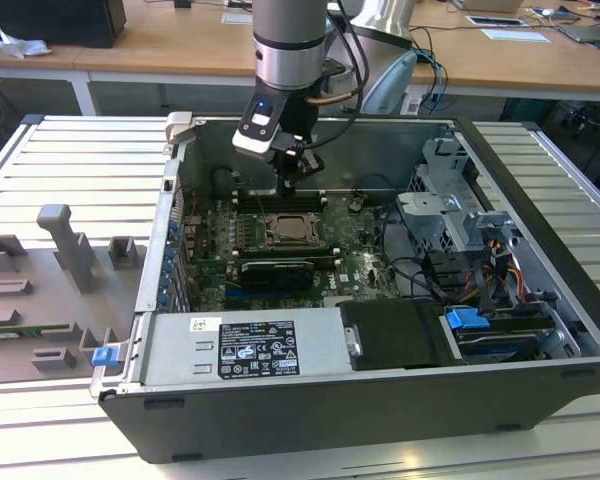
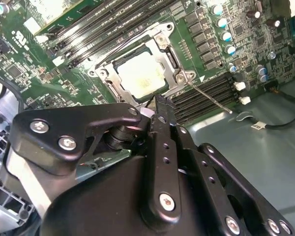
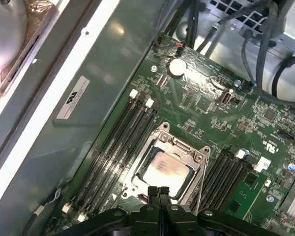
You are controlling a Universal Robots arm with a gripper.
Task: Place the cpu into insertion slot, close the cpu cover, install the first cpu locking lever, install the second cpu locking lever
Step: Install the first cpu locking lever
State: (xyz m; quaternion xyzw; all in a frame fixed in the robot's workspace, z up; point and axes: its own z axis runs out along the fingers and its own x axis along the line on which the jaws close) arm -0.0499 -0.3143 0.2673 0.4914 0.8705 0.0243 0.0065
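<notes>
Gripper fingers are pinched together on nothing, hovering right at the socket's edge. The cpu sits flat on the green motherboard, with the cpu cover down around it.

Exterior view: bright, even light from above; pale ribbed desk near washed out, computer case interior dimmer, motherboard in soft shadow. Second wrist view: strong glare on cpu, face blown almost white; memory slots streaked with highlights. First wrist view: overexposed band along case wall, mild sheen on cpu.
</notes>
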